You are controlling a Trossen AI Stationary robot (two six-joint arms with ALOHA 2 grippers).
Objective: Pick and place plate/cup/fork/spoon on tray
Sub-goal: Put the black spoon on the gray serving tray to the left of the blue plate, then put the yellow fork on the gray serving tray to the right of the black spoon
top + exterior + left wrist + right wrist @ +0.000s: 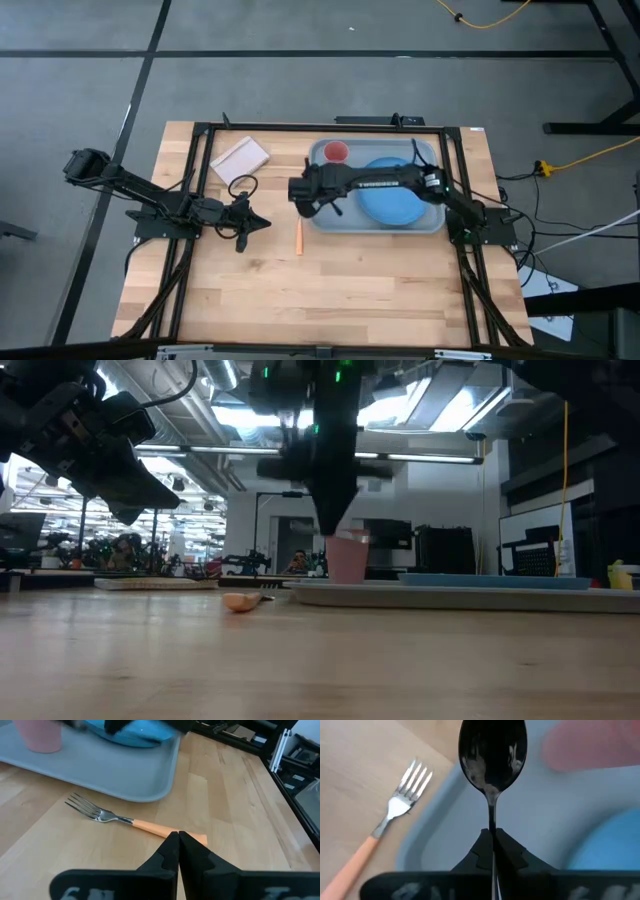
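Note:
The grey-blue tray (330, 222) lies at the table's far middle. On it are the blue plate (390, 205) and the pink cup (336, 152). My right gripper (300, 192) hangs over the tray's left end, shut on the dark spoon (492, 755). The fork (299, 236), orange handle and silver tines, lies flat on the wood just left of the tray; it also shows in the left wrist view (120, 819). My left gripper (262, 223) is shut and empty, left of the fork, above the table. My right gripper pinches the spoon's thin handle (492, 827) between its two fingers, the fingers lying along the handle. The oval bowl (492, 750) sticks out beyond the fingertips, over the tray's left end. The spoon is lifted clear of the tray.
A small pale flat rectangle (240, 157) lies at the table's far left. A black frame (200, 140) runs round the table's sides. Bare wood spreads across the near half of the table.

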